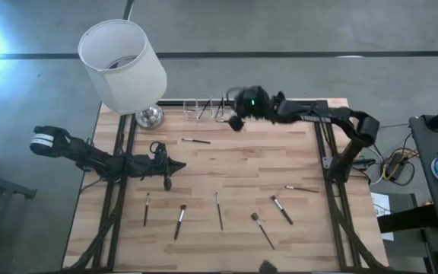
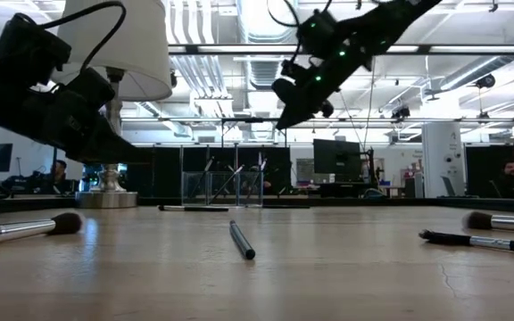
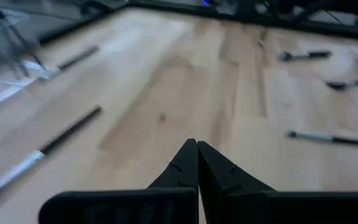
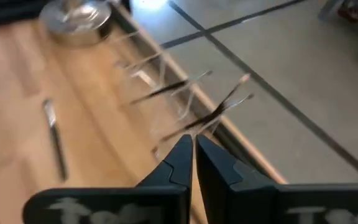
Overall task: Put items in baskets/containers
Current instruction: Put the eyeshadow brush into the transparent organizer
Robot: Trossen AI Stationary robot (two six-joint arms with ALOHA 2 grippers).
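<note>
Above the clear holder at the table's far edge the right gripper hangs pinched together and empty, the left gripper is also shut and empty but lower, over the table's left middle, while the loose makeup brushes, likely light, stiff and slippery, want a mid-handle pinch.

table: pale wood, plank-striped
lampshade: white
lamp base: shiny silver
brushes: dark handles, silver ferrules
holder: clear
arms: black
</note>
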